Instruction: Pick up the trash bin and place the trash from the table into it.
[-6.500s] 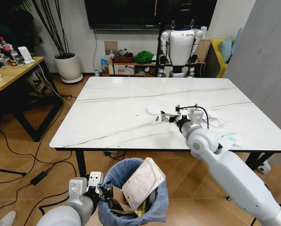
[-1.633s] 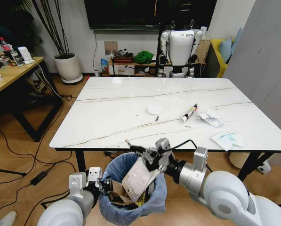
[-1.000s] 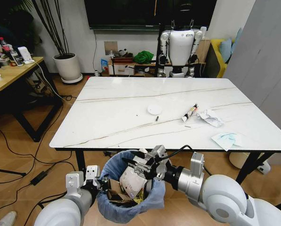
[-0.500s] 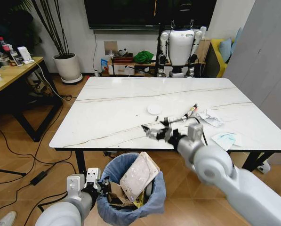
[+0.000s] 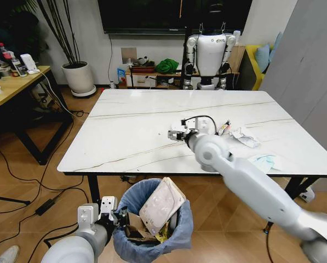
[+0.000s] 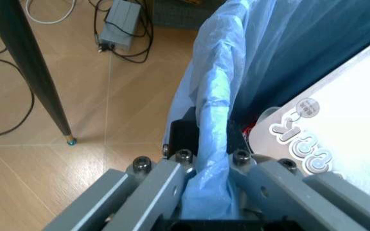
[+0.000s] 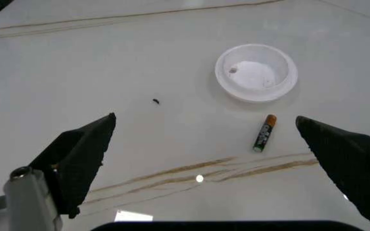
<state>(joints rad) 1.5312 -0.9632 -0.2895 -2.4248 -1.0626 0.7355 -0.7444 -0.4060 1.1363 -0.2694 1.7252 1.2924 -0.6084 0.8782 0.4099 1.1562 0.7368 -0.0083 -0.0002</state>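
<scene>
Your right end effector [image 5: 177,133] hung over the desk [image 5: 130,137] with its fingers spread wide, holding nothing. A small battery [image 7: 263,133] lay just beside a white round lid [image 7: 256,72] on the desk below it. Your left end effector [image 5: 115,215] was clamped on the trash bin [image 5: 152,230] rim, in front of the desk's near edge.

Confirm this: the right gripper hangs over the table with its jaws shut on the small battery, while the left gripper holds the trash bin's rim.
Not quite. The right gripper has its jaws open and empty; the right wrist view shows the battery lying on the table between them. The left gripper does hold the trash bin.
</scene>
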